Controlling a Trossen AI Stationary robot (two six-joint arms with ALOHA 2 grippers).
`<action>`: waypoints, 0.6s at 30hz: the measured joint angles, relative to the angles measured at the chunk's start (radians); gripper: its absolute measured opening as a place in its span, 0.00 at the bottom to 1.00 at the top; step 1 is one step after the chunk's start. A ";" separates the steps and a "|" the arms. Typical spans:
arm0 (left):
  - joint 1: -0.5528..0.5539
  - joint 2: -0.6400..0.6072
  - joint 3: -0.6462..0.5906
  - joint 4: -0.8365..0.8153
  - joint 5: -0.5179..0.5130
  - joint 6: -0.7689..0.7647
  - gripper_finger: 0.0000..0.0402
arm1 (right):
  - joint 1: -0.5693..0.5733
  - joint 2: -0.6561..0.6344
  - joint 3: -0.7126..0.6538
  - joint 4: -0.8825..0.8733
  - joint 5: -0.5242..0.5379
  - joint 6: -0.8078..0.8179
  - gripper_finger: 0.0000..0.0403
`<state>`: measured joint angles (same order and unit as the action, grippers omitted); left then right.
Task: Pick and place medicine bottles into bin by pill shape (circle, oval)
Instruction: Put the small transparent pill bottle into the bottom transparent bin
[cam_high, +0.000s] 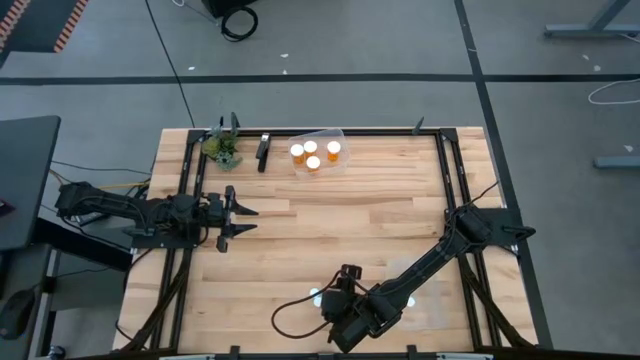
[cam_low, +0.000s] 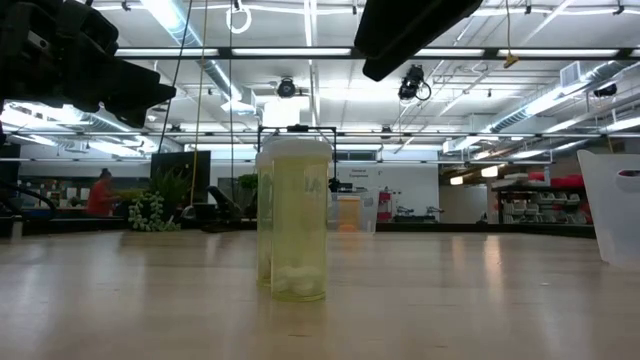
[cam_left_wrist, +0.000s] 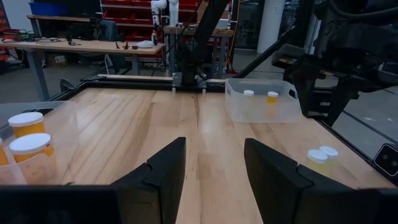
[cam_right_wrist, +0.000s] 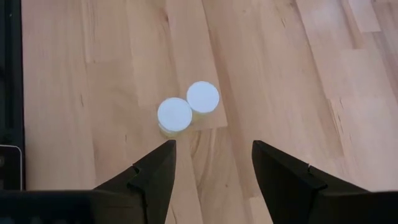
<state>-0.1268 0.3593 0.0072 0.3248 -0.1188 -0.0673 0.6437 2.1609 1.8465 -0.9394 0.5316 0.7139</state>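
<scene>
Two small pale bottles with white caps (cam_right_wrist: 175, 114) stand side by side, touching, on the wood near the table's near edge; they also show in the low view (cam_low: 295, 215) and the left wrist view (cam_left_wrist: 323, 157). My right gripper (cam_right_wrist: 213, 168) hangs above them, pointing down, open and empty; it also shows in the high view (cam_high: 338, 290). Several orange bottles (cam_high: 315, 153) stand in a clear bin (cam_high: 340, 135) at the far edge. My left gripper (cam_high: 240, 218) waits open and empty at the table's left.
A second clear bin (cam_left_wrist: 261, 102) holding two bottles stands on the table's right part, beside my right arm. A small green plant (cam_high: 222, 148) and a dark object (cam_high: 263, 152) sit at the far left. A black frame (cam_high: 445, 170) borders the table. Bare wood lies in the middle.
</scene>
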 joint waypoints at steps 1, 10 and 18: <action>0.000 0.000 0.000 0.000 0.000 0.000 0.43 | 0.000 0.000 0.000 -0.002 0.000 0.000 0.54; 0.000 0.000 0.000 0.000 0.000 0.000 0.43 | -0.015 0.000 0.000 -0.006 -0.001 0.002 0.54; 0.000 0.000 0.000 0.000 0.000 0.000 0.43 | -0.015 0.000 0.000 -0.006 -0.002 0.013 0.54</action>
<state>-0.1268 0.3592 0.0074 0.3248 -0.1188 -0.0673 0.6285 2.1612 1.8462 -0.9459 0.5297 0.7266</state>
